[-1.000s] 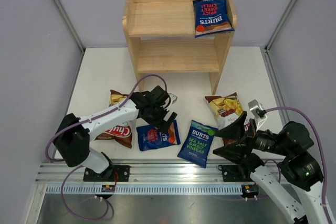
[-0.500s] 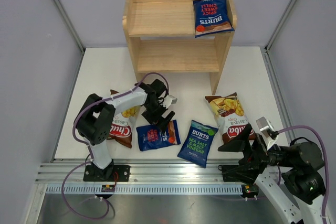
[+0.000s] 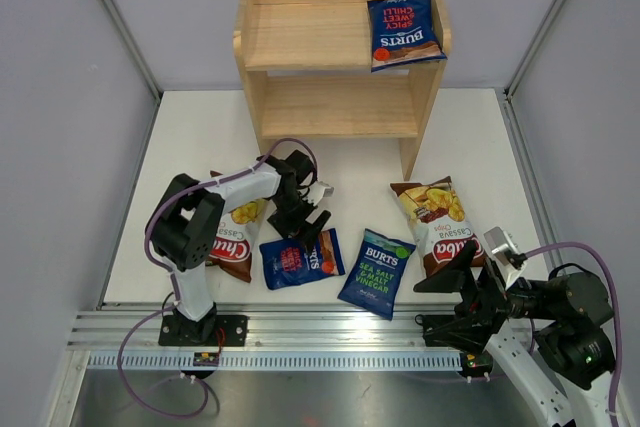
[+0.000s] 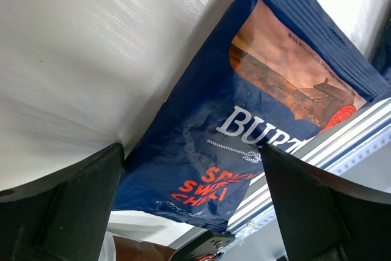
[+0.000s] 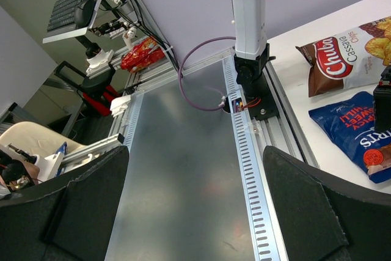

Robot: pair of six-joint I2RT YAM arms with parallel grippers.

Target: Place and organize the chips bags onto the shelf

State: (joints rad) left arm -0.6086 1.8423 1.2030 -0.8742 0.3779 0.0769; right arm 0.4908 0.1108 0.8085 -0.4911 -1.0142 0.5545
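One dark blue glossy chips bag (image 3: 405,33) lies on the light wooden shelf's (image 3: 300,42) top board, right side; four small glossy bags (image 3: 375,272) lie before it.

Glossy chips bags (image 3: 376,269); smooth matt wood shelf (image 3: 300,39); matt white table (image 3: 200,137)

You're looking at a white table (image 3: 470,147) that is carrying the shelf (image 3: 300,37) at its far side. A chilli Burts bag (image 3: 404,32) is lying on the right end of the top tier. Four more are lying on the table in front of the shelf, from left to right: left Chuba bag (image 3: 230,247), red-label Burts bag (image 3: 300,262), sea salt Burts bag (image 3: 375,272), right Chuba bag (image 3: 440,222).
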